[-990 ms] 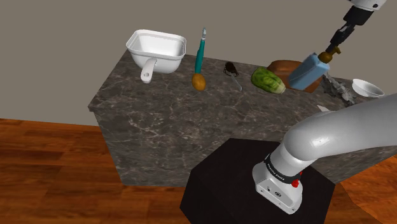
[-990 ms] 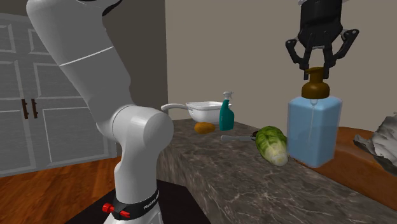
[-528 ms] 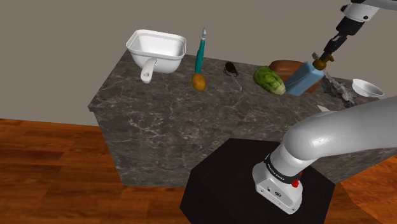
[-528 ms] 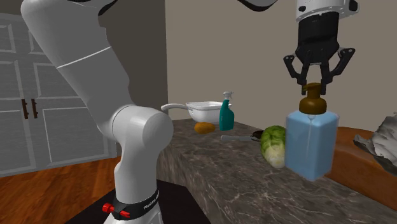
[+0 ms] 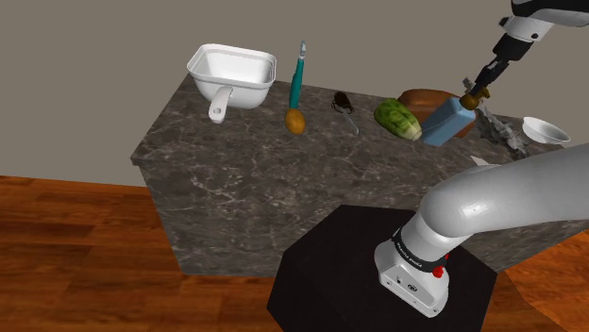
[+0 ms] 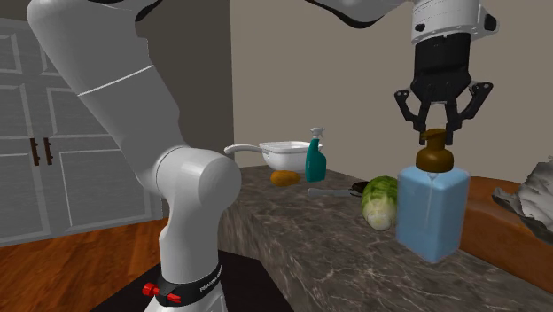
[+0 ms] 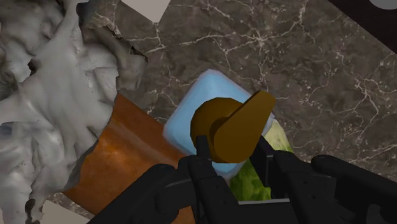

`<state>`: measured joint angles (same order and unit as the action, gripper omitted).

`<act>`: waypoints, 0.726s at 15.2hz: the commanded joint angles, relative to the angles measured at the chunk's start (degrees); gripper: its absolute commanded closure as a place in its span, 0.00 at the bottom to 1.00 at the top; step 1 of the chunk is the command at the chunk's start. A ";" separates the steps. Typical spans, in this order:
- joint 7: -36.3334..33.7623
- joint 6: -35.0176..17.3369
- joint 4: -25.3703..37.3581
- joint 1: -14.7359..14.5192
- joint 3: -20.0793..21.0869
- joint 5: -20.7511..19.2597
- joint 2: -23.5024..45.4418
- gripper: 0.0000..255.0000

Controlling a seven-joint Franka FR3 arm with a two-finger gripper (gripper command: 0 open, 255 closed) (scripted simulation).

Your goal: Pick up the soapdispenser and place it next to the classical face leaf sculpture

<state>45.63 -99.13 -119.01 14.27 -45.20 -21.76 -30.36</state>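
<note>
Where the counter (image 5: pixel 236 179) runs toward the shoulder view's upper right, the soap dispenser (image 5: pixel 447 122), pale blue with a brown pump, sits tilted between the green cabbage (image 5: pixel 398 119) and the grey sculpture (image 5: pixel 500 130). Gripper (image 6: pixel 439 136) narrow, its fingers (image 7: pixel 205 167) clasping the pump head from above. Dispenser base low at the stone, near a brown board (image 6: pixel 496 232); whether it touches the surface cannot be told.
</note>
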 commanded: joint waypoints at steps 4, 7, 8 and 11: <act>-0.01 -0.05 -0.02 0.00 0.00 -0.01 -0.01 0.00; 0.00 -0.05 -0.02 0.00 0.00 -0.01 -0.01 0.00; 0.00 -0.05 -0.02 0.00 0.00 -0.01 -0.01 0.00; 0.35 3.64 3.85 -0.27 0.96 0.68 0.29 0.00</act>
<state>45.92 -97.13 -116.76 14.09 -44.75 -21.36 -30.14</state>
